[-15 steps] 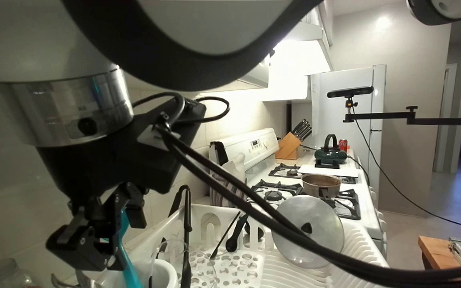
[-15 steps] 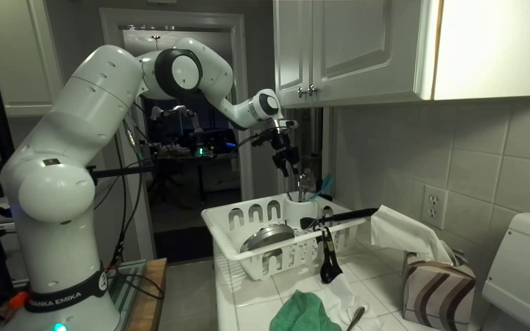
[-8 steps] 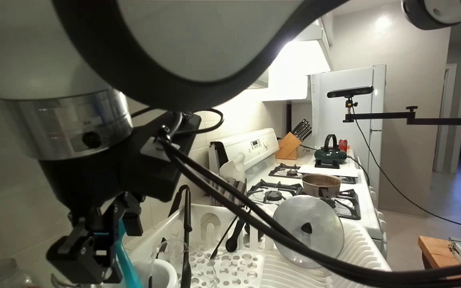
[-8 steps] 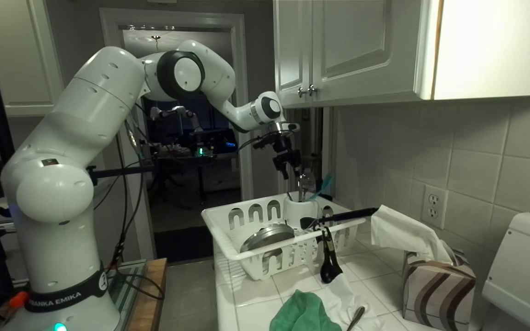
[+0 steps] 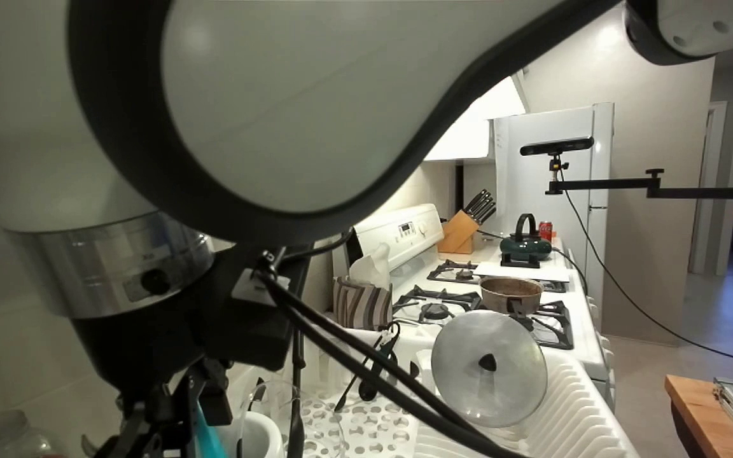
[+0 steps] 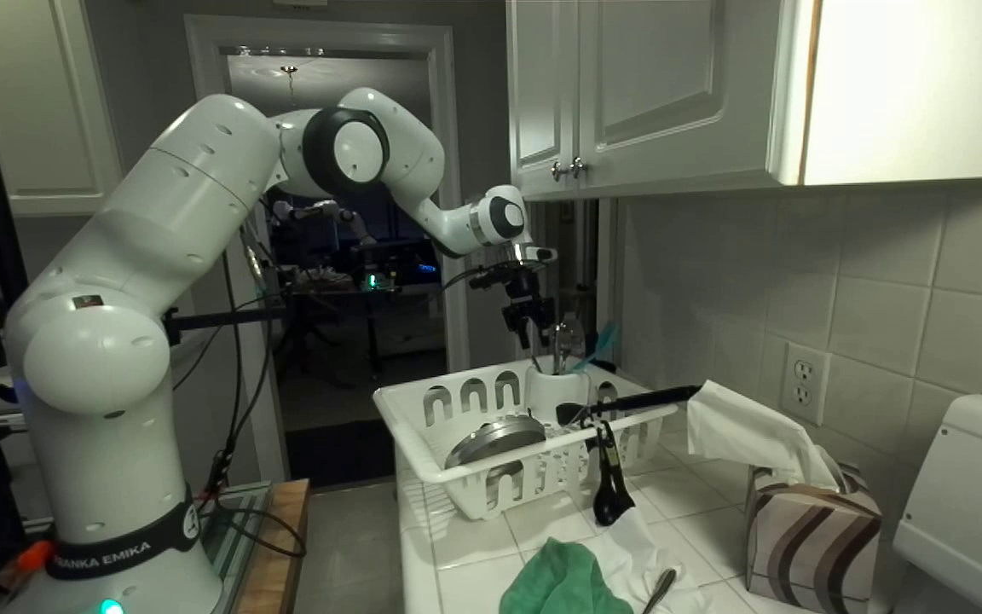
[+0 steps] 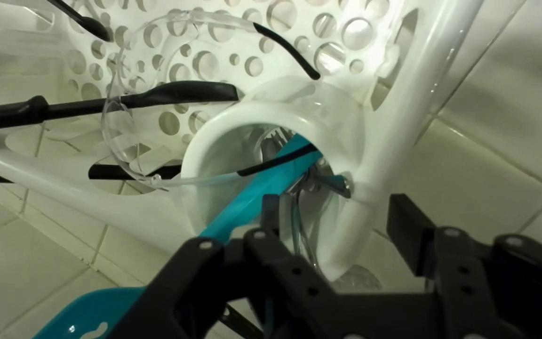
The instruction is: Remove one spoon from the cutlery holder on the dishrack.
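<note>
A robot gripper (image 7: 337, 226) hangs just above the white cutlery holder (image 7: 257, 113) in a corner of the dishrack (image 7: 419, 99), its fingers spread and holding nothing. Metal cutlery (image 7: 320, 181) and a teal utensil (image 7: 254, 200) lean inside, the spoon probably among them; the approach looks nearly done, with grasping and lifting left.

The dishrack (image 6: 491, 463) and cutlery holder (image 6: 551, 394) are white, the gripper (image 7: 337, 220) black, the cloth (image 6: 563, 582) green, the tissue box (image 6: 811, 541) brown-striped.

Wrist view: turquoise utensil (image 7: 258, 190), glasses temple (image 7: 275, 163) cross cutlery holder (image 7: 254, 113) mouth; upper-left opening free.
</note>
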Tool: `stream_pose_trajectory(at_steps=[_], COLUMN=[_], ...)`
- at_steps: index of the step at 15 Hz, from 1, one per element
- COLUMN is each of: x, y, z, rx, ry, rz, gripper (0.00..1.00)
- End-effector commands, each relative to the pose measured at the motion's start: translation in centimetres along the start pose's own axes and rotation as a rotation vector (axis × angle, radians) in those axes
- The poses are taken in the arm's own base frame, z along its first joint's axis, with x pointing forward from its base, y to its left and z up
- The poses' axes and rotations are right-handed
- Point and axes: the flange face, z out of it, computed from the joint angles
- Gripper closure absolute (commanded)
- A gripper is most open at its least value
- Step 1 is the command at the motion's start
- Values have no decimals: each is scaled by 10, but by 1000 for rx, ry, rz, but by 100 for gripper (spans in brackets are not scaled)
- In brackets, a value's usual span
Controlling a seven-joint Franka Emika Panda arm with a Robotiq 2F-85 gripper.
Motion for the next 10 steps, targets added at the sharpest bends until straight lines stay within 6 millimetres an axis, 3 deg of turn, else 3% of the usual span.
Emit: stream_pose_trajectory(at_steps=[1,10], x=[1,1], y=[4,9], z=[3,21], rx=[33,21], ry=[-27,-61], rz=[9,18], gripper=[38,34])
